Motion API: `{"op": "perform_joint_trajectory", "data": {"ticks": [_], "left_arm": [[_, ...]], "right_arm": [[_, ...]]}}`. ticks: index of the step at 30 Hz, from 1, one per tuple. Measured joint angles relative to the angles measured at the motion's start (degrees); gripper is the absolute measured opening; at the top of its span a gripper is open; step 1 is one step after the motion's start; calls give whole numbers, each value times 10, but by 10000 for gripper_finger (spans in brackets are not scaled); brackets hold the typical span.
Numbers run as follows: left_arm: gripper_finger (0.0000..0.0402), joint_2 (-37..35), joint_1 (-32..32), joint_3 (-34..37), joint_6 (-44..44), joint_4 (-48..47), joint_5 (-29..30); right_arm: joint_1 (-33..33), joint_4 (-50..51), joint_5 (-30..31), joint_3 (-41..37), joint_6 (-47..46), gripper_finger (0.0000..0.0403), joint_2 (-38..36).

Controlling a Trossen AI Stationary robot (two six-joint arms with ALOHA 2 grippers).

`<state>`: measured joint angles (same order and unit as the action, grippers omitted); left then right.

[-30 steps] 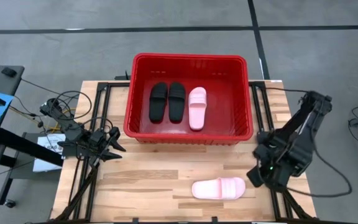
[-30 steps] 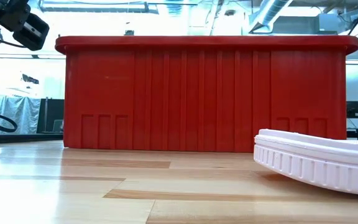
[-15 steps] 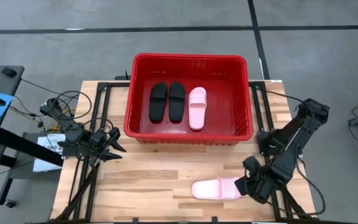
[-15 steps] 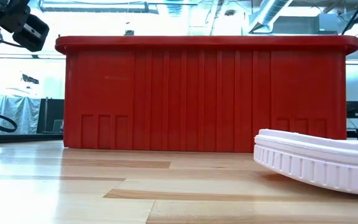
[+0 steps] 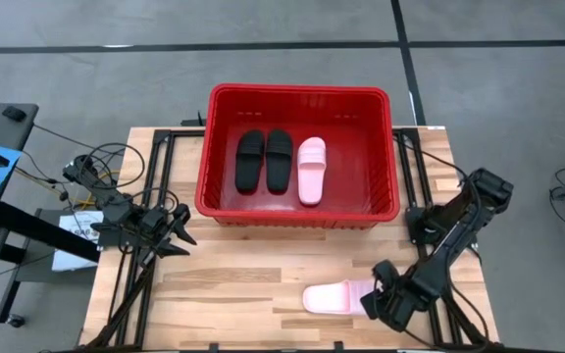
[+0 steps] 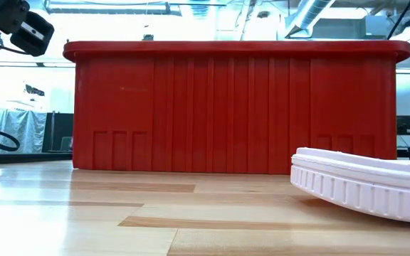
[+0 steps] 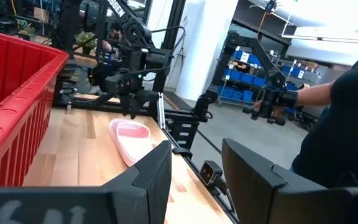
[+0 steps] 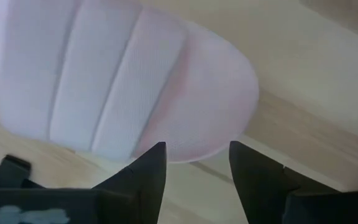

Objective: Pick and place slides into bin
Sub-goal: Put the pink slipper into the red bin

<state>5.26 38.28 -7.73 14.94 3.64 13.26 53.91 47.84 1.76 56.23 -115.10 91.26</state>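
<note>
Wooden tabletop carries your last pink slide (image 5: pixel 333 297) near the front edge — three already lie in the red bin (image 5: pixel 381 211). Your right gripper (image 5: pixel 374 303) hangs over its end, fingers apart, ready to close; left gripper (image 5: pixel 179 227) waits aside, spread.

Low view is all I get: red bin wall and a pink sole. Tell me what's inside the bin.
Observer: Two black slides and one pink slide lie side by side in the bin.
Operator: Report the right end effector.
Observer: The right end effector is open, over the end of the pink slide on the table.
Operator: Now the left one.
Observer: The left end effector waits open near the table's left edge.
</note>
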Motion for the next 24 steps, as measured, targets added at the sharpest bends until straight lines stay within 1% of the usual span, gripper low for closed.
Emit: {"op": "perform_joint_trajectory", "data": {"ticks": [7, 17, 22, 24], "left_arm": [[132, 0, 0, 0, 0, -2, 0], [132, 0, 0, 0, 0, -3, 0], [132, 0, 0, 0, 0, -3, 0], [132, 0, 0, 0, 0, -3, 0]], "right_arm": [[0, -5, -14, 0, 0, 168, 26], [0, 40, -19, 0, 0, 173, 28], [-1, 34, -15, 0, 7, 171, 28], [-1, 13, -15, -9, 9, 171, 28]]}}
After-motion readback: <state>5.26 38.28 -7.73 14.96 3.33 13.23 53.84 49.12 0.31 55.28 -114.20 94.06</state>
